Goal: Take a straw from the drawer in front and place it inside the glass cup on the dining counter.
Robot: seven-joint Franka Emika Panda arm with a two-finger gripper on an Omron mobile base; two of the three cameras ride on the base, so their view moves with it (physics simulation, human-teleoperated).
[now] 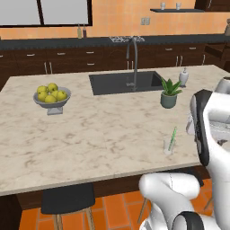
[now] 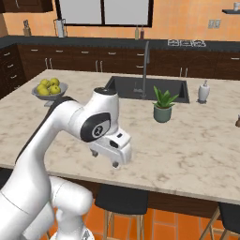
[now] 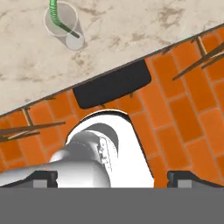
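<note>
One straw (image 3: 54, 13) stands in glass cup (image 3: 61, 19), jaws seemingly wide.

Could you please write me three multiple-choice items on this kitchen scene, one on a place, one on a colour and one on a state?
1. Where is the straw?
A. Inside the glass cup on the dining counter
B. Lying in the sink
C. In the fruit bowl

2. What colour is the fruit in the grey bowl?
A. Red
B. Yellow
C. Purple

3. What state is the pincer in?
A. Shut on the straw
B. Shut on the glass cup
C. Open and holding nothing

Answers:
1. A, since the green straw leans in the clear cup near the counter's front edge.
2. B, since the bowl holds a pile of yellow fruit.
3. C, since in the hand view its tips stand wide apart with nothing between them, away from the cup.
</note>
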